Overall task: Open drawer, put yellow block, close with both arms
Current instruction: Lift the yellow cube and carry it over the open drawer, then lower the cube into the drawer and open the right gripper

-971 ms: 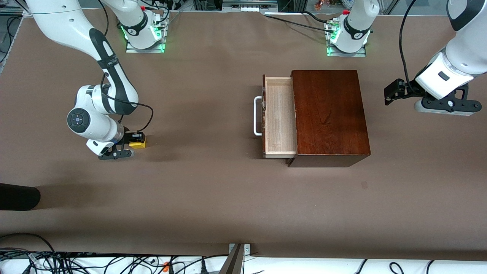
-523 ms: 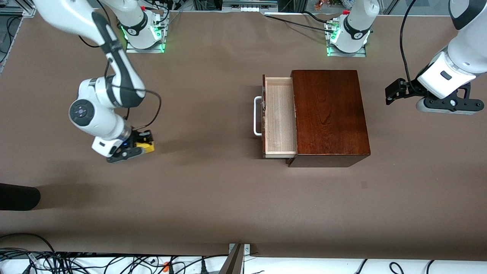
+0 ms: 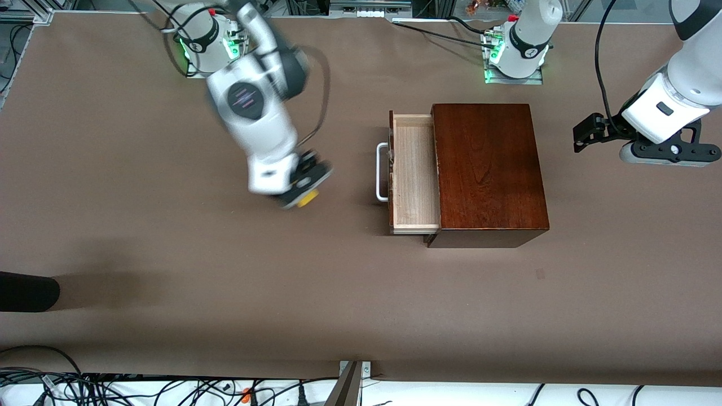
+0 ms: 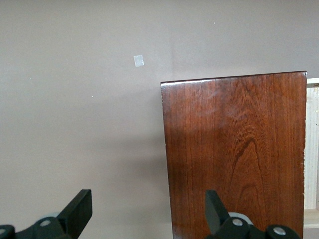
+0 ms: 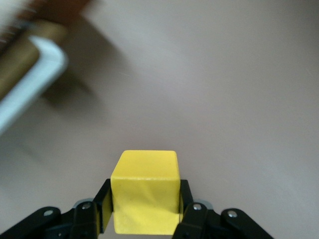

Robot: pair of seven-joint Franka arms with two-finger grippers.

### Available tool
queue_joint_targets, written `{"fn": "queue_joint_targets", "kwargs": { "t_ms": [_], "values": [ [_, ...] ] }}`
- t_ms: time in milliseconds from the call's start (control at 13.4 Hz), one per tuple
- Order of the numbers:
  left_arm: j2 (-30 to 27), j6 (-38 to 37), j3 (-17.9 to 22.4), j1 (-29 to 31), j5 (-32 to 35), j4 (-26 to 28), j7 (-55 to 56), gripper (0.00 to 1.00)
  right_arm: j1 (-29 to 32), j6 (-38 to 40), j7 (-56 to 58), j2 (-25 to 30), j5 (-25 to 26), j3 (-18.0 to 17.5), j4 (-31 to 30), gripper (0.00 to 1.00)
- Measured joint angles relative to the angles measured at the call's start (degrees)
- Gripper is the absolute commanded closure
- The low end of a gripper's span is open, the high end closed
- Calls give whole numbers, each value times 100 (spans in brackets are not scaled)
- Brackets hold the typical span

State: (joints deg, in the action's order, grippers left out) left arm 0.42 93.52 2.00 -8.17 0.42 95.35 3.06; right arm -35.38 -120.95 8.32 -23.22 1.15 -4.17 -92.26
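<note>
Yellow block (image 3: 308, 198) in right gripper (image 3: 304, 189), airborne.

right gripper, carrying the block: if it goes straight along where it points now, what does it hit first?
Probably bare table. The right gripper, shut on the yellow block, points at open tabletop; the drawer's white handle lies off to one side. Depth unclear.

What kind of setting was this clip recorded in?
Most likely a robotics lab test bench. Two arm bases are bolted to a table under plain brown covering, loose cables run along its near edge, and the only props are a wooden box and a yellow block.
</note>
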Motion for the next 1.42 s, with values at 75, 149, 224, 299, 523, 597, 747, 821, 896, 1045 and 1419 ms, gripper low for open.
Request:
{"fn": "queue_joint_targets", "kwargs": {
  "t_ms": [75,149,224,299,523,597,747,821,896,1045,1419],
  "values": [
    [2,0,1,1,0,0,0,0,-321,301,0,-142,18,-1,434,73],
    [5,0,2,2,0,0,0,0,-622,629,-1,-343,48,2,947,73],
    [7,0,2,2,0,0,0,0,-897,928,-1,-588,78,9,1509,73],
    [7,0,2,2,0,0,0,0,-1131,1170,-1,-846,111,21,2024,73],
    [7,0,2,2,0,-1,1,0,-1683,1342,8,-1464,569,41,2859,73],
    [7,0,2,2,0,-1,1,0,-1797,1341,42,-1578,682,42,2937,73],
    [7,0,2,2,0,-1,1,0,-1906,1338,201,-1705,748,44,3015,75],
    [7,0,2,2,0,-1,1,0,-1917,1338,302,-1714,751,46,3026,77],
    [7,0,2,2,0,-1,1,0,-1929,1338,372,-1713,751,48,3036,78],
    [7,0,2,3,0,-1,1,0,-2013,1316,398,-1726,780,52,3041,78],
    [7,0,5,42,0,-10,5,0,-2172,1074,399,-1964,905,77,3047,78]
  ]
}}
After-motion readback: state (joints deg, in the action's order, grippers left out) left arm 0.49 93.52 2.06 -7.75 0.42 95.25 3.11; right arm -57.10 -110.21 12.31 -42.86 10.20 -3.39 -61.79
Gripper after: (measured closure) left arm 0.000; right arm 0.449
